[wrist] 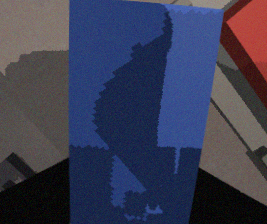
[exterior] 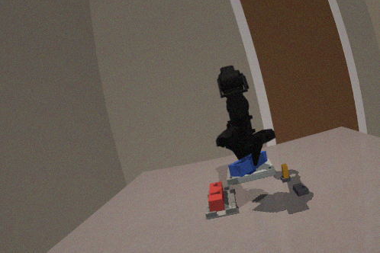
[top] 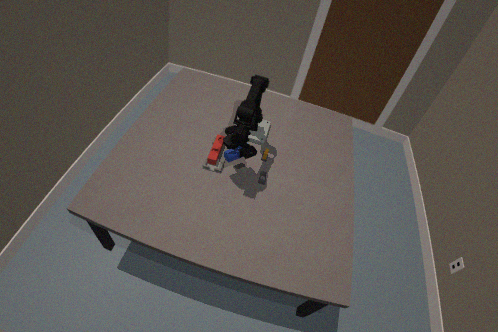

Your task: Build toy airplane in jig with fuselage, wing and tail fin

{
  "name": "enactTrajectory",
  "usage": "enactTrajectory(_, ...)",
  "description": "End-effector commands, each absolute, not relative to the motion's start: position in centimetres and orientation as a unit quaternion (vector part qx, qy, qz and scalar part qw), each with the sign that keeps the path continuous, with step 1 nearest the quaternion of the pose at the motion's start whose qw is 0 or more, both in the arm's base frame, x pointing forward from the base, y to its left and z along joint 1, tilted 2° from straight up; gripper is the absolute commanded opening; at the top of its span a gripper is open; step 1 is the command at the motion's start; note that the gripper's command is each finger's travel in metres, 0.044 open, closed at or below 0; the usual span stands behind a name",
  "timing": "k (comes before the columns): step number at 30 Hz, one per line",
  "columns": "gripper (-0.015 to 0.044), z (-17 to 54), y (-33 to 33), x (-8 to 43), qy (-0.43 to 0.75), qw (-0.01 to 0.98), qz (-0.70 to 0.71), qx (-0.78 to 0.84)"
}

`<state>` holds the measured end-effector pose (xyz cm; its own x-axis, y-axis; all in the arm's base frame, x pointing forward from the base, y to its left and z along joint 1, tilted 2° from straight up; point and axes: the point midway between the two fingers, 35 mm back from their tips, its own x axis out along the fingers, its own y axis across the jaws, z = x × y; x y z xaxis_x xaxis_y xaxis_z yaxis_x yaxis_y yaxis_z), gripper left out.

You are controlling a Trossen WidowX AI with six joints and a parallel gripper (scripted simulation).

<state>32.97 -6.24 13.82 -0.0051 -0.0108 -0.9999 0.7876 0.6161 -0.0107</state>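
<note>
The red fuselage [top: 215,153] [exterior: 216,198] [wrist: 261,40] lies lengthwise in the grey jig [top: 214,168] [exterior: 232,211]; its top sockets show as dark spots. Whether it sits fully flat is too small to tell. My gripper [top: 241,148] [exterior: 249,158] is shut on the blue wing [top: 232,154] [exterior: 242,167] [wrist: 109,50], which is raised above the table beside the fuselage, not touching it. In the wrist view the wing fills the middle and hides its tab. The orange tail fin [top: 265,154] [exterior: 285,171] stands upright in a small dark holder, away from the jig.
A second small dark holder [top: 262,177] [exterior: 301,189] [wrist: 11,172] stands empty near the tail fin. The arm's pale base plate [top: 264,130] [exterior: 263,176] lies behind the jig. The arm's shadow falls across the table around the holders.
</note>
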Motion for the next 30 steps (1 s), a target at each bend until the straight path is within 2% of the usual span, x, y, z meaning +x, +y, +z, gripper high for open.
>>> enactTrajectory(1,0.0000,13.8,-7.2,32.6,0.623,0.629,-0.334,0.324)
enactTrajectory(30,0.0000,12.1,-15.3,27.8,0.513,0.521,-0.490,0.475)
